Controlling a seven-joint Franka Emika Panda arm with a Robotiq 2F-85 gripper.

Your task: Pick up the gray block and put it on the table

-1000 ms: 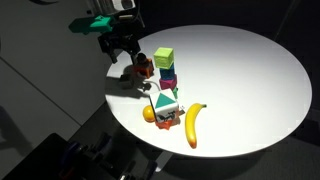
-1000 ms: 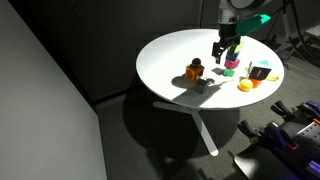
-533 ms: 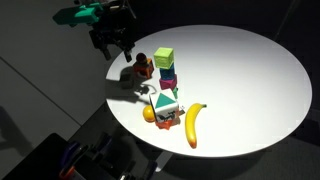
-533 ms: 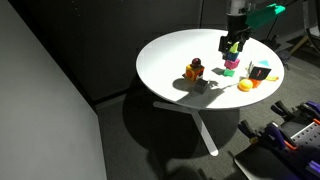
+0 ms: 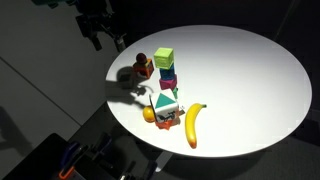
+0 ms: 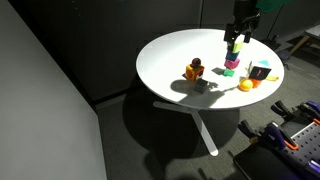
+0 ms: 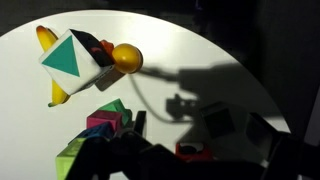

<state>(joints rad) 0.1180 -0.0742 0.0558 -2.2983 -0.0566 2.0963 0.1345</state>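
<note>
The gray block [image 7: 215, 122] lies on the white table [image 5: 240, 70] in deep shadow, right beside a red-brown toy [image 5: 143, 68]. The toy also shows in the wrist view [image 7: 195, 151]. I can pick the block out of the shadow in an exterior view. My gripper [image 5: 101, 27] hangs high above the table's edge, well clear of the block; it also shows in an exterior view [image 6: 239, 24]. In the wrist view its dark fingers [image 7: 200, 142] stand apart with nothing between them.
A stack topped by a lime-green cube [image 5: 163, 57] stands next to the toy, over magenta and teal blocks [image 5: 168, 76]. A white block with a green triangle [image 7: 70, 60], an orange ball [image 7: 126, 57] and a banana [image 5: 192, 126] lie nearby.
My gripper has risen and drawn back from beside the red-brown toy toward the table's edge. The toys have not moved.
</note>
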